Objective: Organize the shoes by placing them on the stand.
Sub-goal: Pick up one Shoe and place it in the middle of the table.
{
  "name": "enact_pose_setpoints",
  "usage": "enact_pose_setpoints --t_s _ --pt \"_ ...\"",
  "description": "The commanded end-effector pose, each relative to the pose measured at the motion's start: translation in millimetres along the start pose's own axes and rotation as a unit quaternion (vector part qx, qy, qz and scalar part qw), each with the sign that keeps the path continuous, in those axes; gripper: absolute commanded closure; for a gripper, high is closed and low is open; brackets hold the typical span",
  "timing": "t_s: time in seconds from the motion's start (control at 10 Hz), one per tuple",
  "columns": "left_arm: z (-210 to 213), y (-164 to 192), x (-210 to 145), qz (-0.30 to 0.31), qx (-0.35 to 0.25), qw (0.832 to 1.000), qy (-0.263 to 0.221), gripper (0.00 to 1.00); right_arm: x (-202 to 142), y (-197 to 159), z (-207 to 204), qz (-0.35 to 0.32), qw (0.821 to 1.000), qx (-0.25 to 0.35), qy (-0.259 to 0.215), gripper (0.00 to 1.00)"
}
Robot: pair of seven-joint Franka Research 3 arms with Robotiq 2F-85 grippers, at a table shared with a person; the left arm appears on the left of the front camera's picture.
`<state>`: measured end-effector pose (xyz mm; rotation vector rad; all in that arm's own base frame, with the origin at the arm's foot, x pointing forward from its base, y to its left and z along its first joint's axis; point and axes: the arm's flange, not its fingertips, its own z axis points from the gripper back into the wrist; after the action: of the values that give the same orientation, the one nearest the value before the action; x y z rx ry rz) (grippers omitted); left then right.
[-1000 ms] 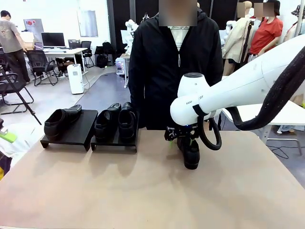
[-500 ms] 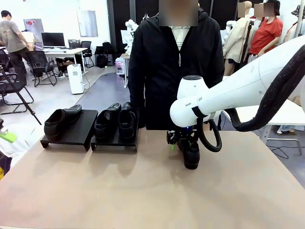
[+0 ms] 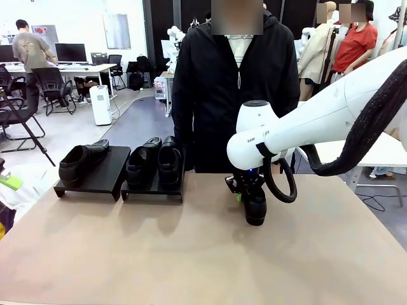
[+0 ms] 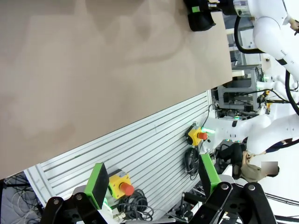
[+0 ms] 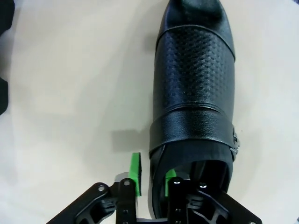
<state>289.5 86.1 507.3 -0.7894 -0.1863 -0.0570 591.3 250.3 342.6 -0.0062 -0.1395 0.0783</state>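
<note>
Bare tabletop (image 3: 191, 254) ahead, right jaws (image 5: 152, 179) straddling shoe (image 5: 194, 93) collar edge

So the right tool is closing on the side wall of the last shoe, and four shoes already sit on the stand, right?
Not four: the front view shows three shoes on the stand. The rest holds: the right tool is closing on the last shoe, one pad inside its opening, one outside.
</note>
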Motion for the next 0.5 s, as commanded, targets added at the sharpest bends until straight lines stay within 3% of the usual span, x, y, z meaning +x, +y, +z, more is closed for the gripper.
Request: enact_pose_setpoints --t_s 0.0,0.2,0.4 --pt "1.0 1.0 -1.2 -0.004 -0.001 1.0 0.002 0.0 -7.2 -1.2 7.0 -0.015 0.999 -0.033 -0.009 1.0" --pt "1.0 1.0 -1.2 -0.004 -0.001 1.0 0.002 0.0 -13.4 -7.2 13.2 -0.021 0.999 -0.049 -0.007 1.0" --pt "1.0 1.0 -1.2 -0.004 -0.001 1.0 0.002 0.0 -33.9 -17.9 48.6 -0.028 0.996 -0.086 -0.006 1.0"
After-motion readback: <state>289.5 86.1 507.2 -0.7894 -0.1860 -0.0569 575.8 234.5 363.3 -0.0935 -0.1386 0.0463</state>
